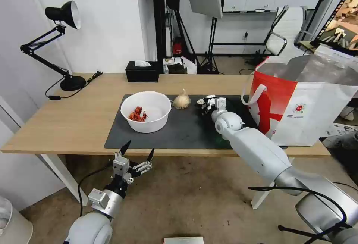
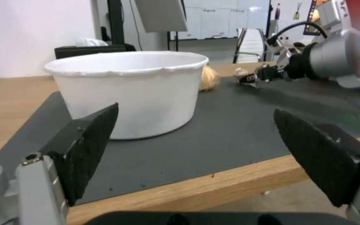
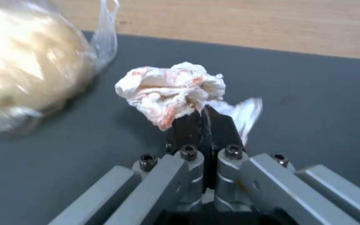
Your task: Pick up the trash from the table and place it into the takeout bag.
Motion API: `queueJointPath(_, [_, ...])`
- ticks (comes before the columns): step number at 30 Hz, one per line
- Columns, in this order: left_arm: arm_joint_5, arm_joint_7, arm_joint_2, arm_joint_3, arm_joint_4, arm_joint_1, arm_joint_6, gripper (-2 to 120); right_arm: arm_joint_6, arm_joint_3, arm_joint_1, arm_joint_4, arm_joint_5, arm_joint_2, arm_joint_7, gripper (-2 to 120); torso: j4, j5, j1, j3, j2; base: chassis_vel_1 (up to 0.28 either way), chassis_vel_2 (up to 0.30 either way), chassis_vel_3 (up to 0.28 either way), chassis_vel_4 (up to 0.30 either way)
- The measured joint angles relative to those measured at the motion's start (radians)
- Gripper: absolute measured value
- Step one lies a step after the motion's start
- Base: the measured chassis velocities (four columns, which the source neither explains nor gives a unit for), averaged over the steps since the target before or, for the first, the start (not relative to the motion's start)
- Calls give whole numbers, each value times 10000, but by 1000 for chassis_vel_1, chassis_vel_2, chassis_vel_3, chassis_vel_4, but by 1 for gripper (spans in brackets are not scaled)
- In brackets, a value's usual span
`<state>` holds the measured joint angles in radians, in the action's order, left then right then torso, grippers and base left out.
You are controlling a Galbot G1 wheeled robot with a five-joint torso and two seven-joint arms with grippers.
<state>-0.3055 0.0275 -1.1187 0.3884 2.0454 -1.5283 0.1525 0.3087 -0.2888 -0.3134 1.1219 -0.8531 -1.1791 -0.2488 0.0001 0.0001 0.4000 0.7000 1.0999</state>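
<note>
On the dark mat (image 1: 175, 132) of the table (image 1: 74, 121) stands a white bowl (image 1: 145, 110) with red scraps, and a beige knotted baggie (image 1: 181, 100) sits just right of it. My right gripper (image 3: 203, 117) is shut on a crumpled, red-stained white napkin (image 3: 172, 90), low over the mat beside the baggie (image 3: 26, 72). In the head view that right gripper (image 1: 203, 105) lies between the baggie and the red-and-white takeout bag (image 1: 298, 102). My left gripper (image 1: 136, 155) hangs open in front of the table's near edge, facing the bowl (image 2: 130, 90).
A black tissue box (image 1: 141, 71) stands at the table's back edge. A black desk lamp (image 1: 63, 42) with its cable occupies the back left corner. The bag stands open at the table's right end. Stands, a chair and cables fill the room behind.
</note>
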Motion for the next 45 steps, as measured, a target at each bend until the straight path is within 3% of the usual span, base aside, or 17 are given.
queueJointPath(6, [-46,-16,40,28,143,9,1,100,-223,437,-599,2054,-76,849,-361,0,1,1,0,0,0,0,0,0,0])
queueJointPath(9, [-49,-24,-7,71,204,-72,16,100,-550,1224,-1388,4458,-71,2102,-627,0,-2,1,0,0,1,0,0,0,0])
queueJointPath(14, [-45,-25,-42,61,227,-128,42,100,-849,2245,-2037,6304,-342,3040,-829,0,-3,2,-1,-1,1,0,0,0,0])
queueJointPath(16, [-41,-25,-46,46,226,-136,55,100,-910,2919,-2194,7366,-777,3631,-1323,0,-4,1,-1,-2,1,0,0,0,0])
queueJointPath(19, [-41,-24,-41,40,234,-142,58,100,-797,3333,-1987,7968,-1097,4183,-2134,0,-3,2,-1,-2,2,0,0,0,0])
queueJointPath(20, [-41,-24,-41,40,234,-142,58,100,-797,3333,-1987,7968,-1097,4183,-2134,0,-3,2,-1,-2,2,0,0,0,0])
queueJointPath(22, [-41,-24,-36,38,314,-168,58,100,-126,3521,-1402,8159,-1610,4688,-3443,0,-2,0,-1,-2,2,0,0,0,0])
queueJointPath(23, [-41,-24,-36,38,314,-168,58,100,-126,3521,-1402,8159,-1610,4688,-3443,0,-2,0,-1,-2,2,0,0,0,0])
queueJointPath(26, [-42,-22,-92,42,377,-259,59,100,921,3536,-671,7684,-2641,5284,-5039,0,-1,0,-1,-1,2,0,0,0,0])
queueJointPath(30, [-42,-7,-165,87,412,-384,77,100,1761,3540,-364,7255,-3769,5574,-5916,0,-2,2,-1,-1,2,0,0,0,0])
queueJointPath(38, [-47,5,-149,280,496,-489,115,100,2596,3463,-401,6987,-4289,5581,-6492,0,-1,1,-1,0,1,0,0,0,0])
queueJointPath(45, [-54,17,-129,336,534,-530,128,100,2751,3463,-454,7043,-4338,5629,-6570,25,0,0,0,0,1,0,0,0,0])
